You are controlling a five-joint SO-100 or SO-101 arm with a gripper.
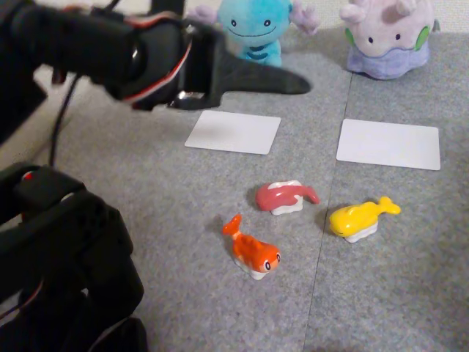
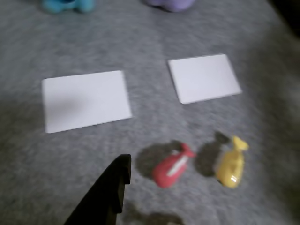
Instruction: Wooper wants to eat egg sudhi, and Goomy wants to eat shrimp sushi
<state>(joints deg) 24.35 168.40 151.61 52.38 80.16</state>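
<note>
Grey carpeted worktop (image 1: pixel 146 191) carries the shrimp sushi (image 1: pixel 253 251) and egg sudhi (image 1: pixel 359 218). Overhead, the black claw (image 1: pixel 297 84) grips nothing; its opening cannot be told.

Grey carpet-like matting (image 1: pixel 146 191) covers the bench, with a seam running down the right half of the fixed view. Two blank white cards lie flat on it, well apart: one (image 1: pixel 233 132) just above the centre of the fixed view, the other (image 1: pixel 389 144) at the right. In the wrist view the same cards sit at left centre (image 2: pixel 86 101) and upper right (image 2: pixel 204 78). A pinkish-red eyeless sushi toy (image 1: pixel 286 196) on a white base rests below the cards, near the centre; the wrist view, somewhat blurred, shows it (image 2: pixel 172 166) at lower centre.
</note>
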